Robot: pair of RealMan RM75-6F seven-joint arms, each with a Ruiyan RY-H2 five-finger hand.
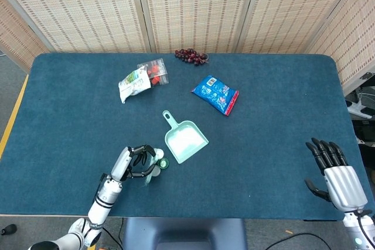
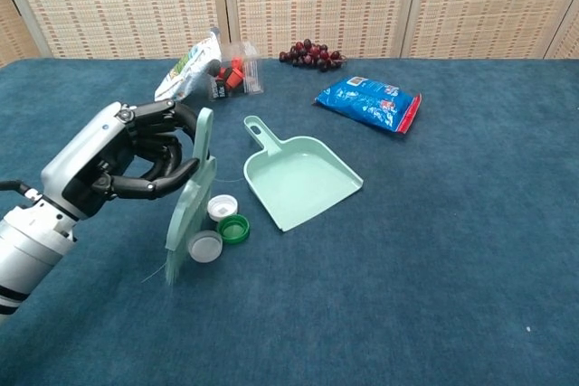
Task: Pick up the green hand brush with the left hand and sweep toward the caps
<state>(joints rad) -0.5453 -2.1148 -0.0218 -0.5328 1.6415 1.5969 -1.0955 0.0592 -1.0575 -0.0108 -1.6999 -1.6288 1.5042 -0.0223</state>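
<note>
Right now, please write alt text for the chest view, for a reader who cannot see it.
The robot's left hand holds a pale green plastic hand brush upright against three bottle caps, beside a mint green plastic dustpan on a blue carpeted table.

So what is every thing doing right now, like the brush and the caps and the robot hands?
green hand brush: upright, gripped, bristles on the cloth.
left hand: gripping the brush.
right hand: holding nothing, fingers apart.
caps: bunched beside the brush, near the dustpan.
dustpan: flat, nothing in it.
blue bag: lying flat.
grapes: resting at the far edge.
</note>
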